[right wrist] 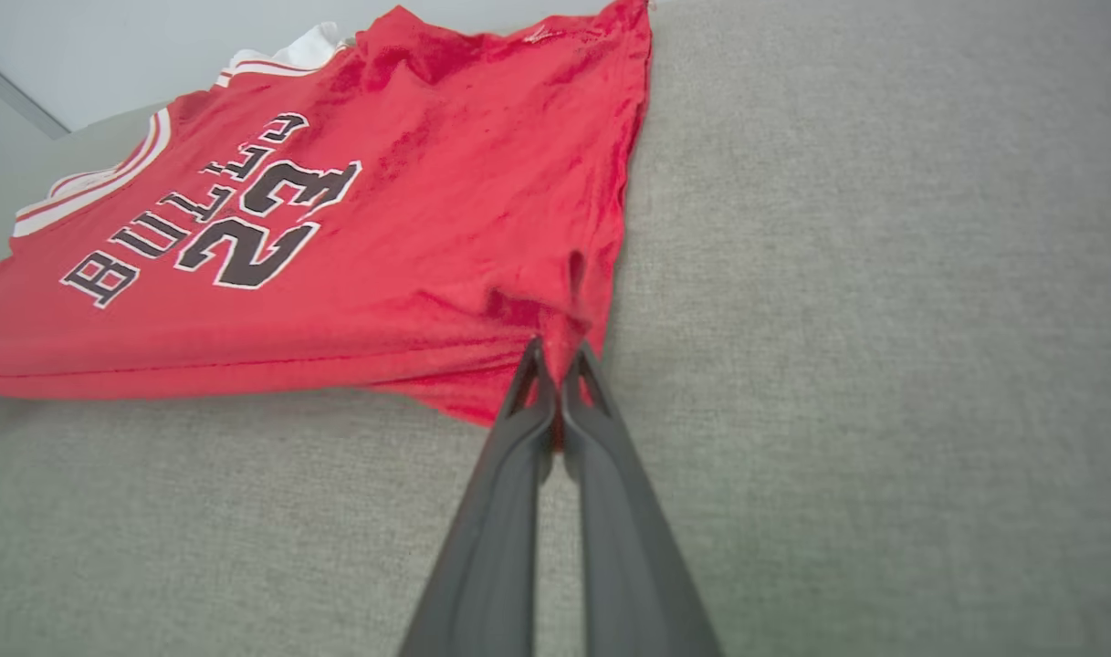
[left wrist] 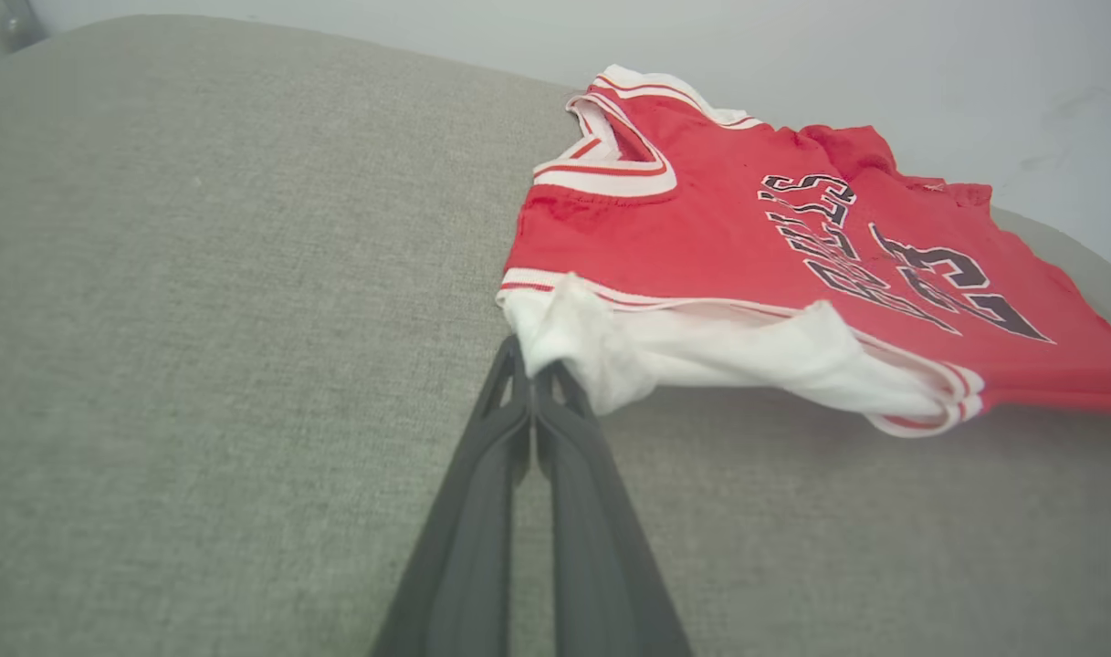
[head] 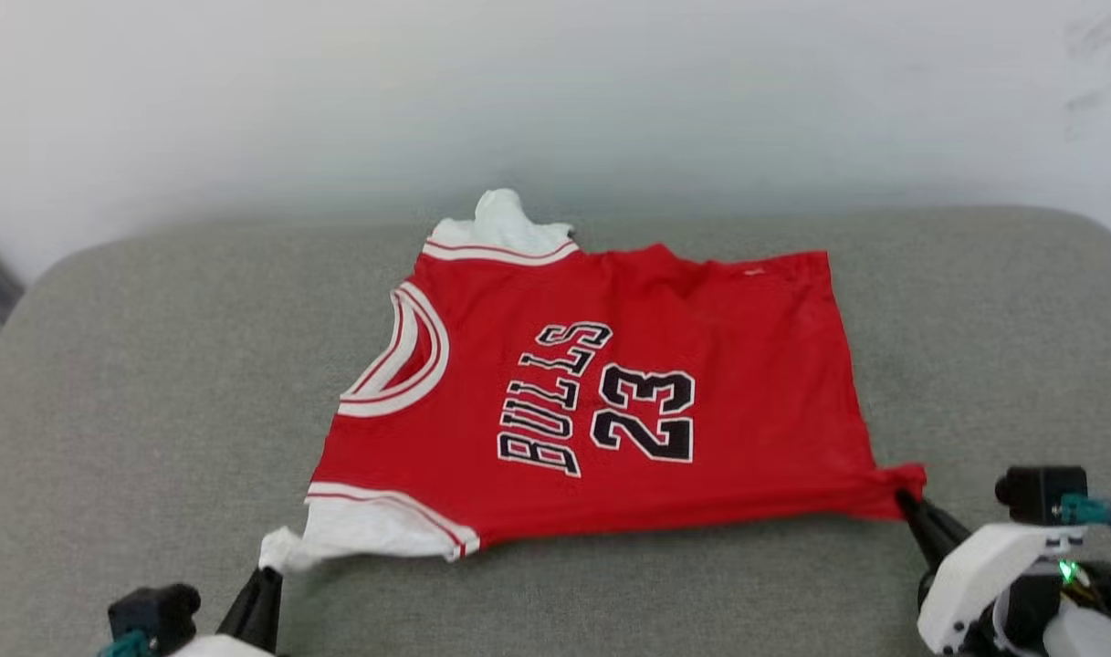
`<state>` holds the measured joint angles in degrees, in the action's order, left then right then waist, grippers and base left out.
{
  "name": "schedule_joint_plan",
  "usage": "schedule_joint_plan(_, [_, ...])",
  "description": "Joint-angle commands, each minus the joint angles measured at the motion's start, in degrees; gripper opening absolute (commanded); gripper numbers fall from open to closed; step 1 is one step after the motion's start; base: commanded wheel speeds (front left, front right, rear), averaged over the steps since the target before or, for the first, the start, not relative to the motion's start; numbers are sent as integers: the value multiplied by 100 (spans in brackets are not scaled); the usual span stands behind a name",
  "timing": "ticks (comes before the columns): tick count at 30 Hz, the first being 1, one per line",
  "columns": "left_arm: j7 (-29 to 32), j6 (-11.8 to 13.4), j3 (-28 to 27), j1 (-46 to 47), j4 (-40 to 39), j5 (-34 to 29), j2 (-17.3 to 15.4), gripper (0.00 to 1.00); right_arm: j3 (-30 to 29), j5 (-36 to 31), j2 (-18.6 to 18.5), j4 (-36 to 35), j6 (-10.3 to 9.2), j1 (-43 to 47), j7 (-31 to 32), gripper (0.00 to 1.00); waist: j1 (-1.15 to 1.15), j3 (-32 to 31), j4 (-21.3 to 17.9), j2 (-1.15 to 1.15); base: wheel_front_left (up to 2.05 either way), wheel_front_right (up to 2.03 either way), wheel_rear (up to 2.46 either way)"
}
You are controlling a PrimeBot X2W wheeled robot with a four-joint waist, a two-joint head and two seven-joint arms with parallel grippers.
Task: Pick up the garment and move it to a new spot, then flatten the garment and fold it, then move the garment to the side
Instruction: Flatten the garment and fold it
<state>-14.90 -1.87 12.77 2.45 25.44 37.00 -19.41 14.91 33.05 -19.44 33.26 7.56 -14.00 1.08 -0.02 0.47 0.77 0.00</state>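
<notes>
Both near corners: pinched, at cushion (head: 135, 383) near side
left gripper (head: 267, 573): clamped on white sleeve (head: 363, 529) tip
right gripper (head: 905, 498): clamped on red hem corner (head: 895, 478)
garment (head: 628, 401): mid-cushion, print up, collar toward cushion's left, mostly flat
wall (head: 518, 91): pale, beyond cushion's far edge

Grey-green woven upholstered surface (head: 153, 365), perhaps a sofa cushion, carries one red white-sleeved jersey shirt (head: 738, 365), spread out print-up.
</notes>
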Motion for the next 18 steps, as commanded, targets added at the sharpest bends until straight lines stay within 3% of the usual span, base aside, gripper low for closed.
schedule_joint_plan(1, [-42, 90, -85, -136, -56, 13, -80, 0, -93, -40, -35, -60, -14, 164, 5, 0, 2, -125, 8, 0, 0, 0, 0])
schedule_joint_plan(12, [329, 712, -181, -1486, -1713, 30, -277, 0, -1186, -671, 347, -1528, -15, 1903, 515, 0, 2, -272, 152, 0, 0, 0, 0])
schedule_joint_plan(15, [491, 754, -124, -1377, -2201, -2, -331, 0, -1406, -858, 483, -1961, -14, 1938, 803, 0, 2, -242, 117, 0, 0, 0, 0])
schedule_joint_plan(18, [637, 638, -14, -995, -2413, -63, -385, 0, -1488, -1037, 572, -2251, -13, 1717, 1104, 0, 2, -174, 83, 0, 0, 0, 0])
